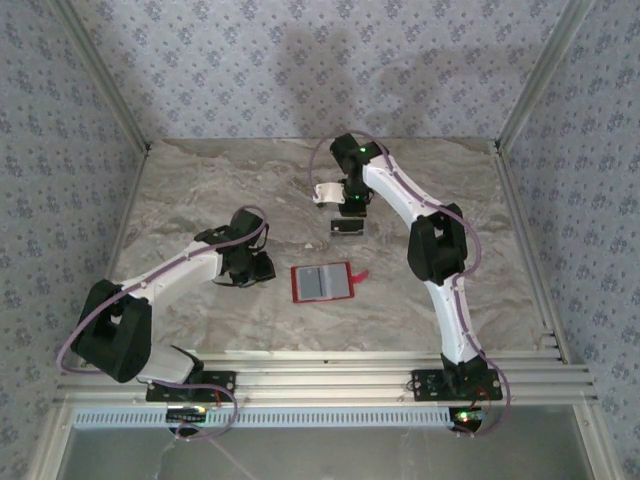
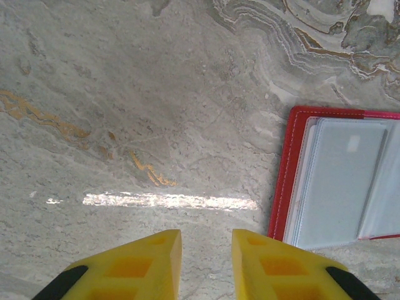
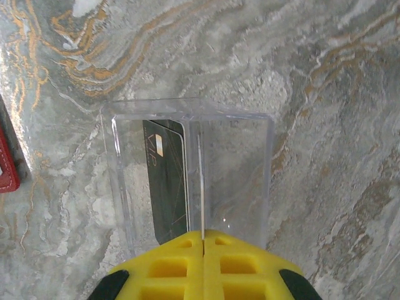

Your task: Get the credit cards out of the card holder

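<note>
Right wrist view: the right hand [image 3: 203,240] is pinching a thin pale card [image 3: 200,181] edge-on over a clear plastic box [image 3: 250,125], probably to drop it inside.

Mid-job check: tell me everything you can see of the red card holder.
The card holder lies open and flat near the middle of the marble-look table. Its red cover, leather-like with pale stitching, frames pale grey, see-through-looking pockets. A small red tab sticks out at its right side. Only the table touches it.
</note>
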`<control>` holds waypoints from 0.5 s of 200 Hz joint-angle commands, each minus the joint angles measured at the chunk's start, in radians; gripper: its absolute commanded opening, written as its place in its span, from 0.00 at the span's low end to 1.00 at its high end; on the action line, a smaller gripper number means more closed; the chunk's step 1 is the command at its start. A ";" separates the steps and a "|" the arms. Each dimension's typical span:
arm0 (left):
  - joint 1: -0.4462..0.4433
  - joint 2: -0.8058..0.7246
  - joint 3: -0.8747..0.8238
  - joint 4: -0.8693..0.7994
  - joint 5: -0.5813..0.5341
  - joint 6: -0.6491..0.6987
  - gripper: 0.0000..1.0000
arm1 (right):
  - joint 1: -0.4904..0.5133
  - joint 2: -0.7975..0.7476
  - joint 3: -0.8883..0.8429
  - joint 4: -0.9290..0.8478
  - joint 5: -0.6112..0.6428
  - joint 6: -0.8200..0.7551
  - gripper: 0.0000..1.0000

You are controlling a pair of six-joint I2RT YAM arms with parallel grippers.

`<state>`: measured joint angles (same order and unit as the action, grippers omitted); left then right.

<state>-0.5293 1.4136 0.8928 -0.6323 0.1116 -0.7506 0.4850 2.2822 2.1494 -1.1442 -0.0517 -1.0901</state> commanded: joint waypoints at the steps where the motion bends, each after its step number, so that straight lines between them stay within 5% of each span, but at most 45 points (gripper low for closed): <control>1: 0.007 -0.009 0.003 -0.024 0.007 -0.003 0.28 | -0.024 0.009 0.034 -0.056 0.036 0.062 0.00; 100: 0.006 -0.009 0.002 -0.021 0.009 -0.007 0.28 | -0.031 0.076 0.122 -0.137 -0.059 0.031 0.00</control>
<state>-0.5293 1.4136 0.8928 -0.6323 0.1120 -0.7506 0.4503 2.3188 2.2276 -1.2129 -0.0689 -1.0397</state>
